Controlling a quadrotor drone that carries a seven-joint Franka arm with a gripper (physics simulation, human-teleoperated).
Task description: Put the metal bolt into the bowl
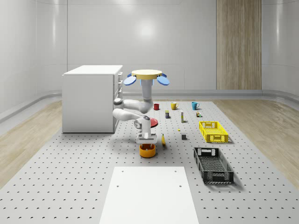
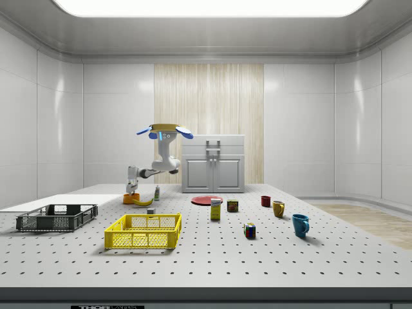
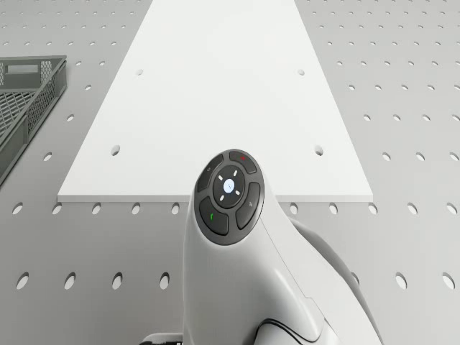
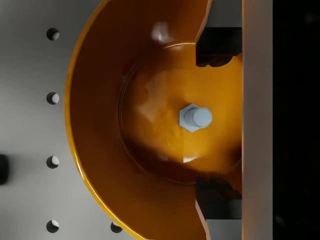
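The orange bowl (image 1: 147, 151) stands on the perforated table, just behind the white board. In the wrist view the metal bolt (image 4: 195, 117) rests head-down on the floor of the bowl (image 4: 100, 125). My gripper (image 4: 220, 121) hangs straight over the bowl, open, its dark fingers (image 4: 217, 47) wide apart on either side of the bolt and not touching it. The gripper (image 1: 146, 141) sits right above the bowl's rim, and the side view shows the gripper (image 2: 131, 191) over the bowl (image 2: 132, 199). The drone (image 1: 147, 74) hovers behind the bowl, beside the cabinet.
A banana (image 1: 163, 140) lies right beside the bowl, a red plate (image 1: 152, 122) behind it. A yellow crate (image 1: 213, 131) and a black crate (image 1: 213, 164) stand to the whole-scene view's right. A white cabinet (image 1: 91, 98) is at the left, a white board (image 1: 149, 196) in front.
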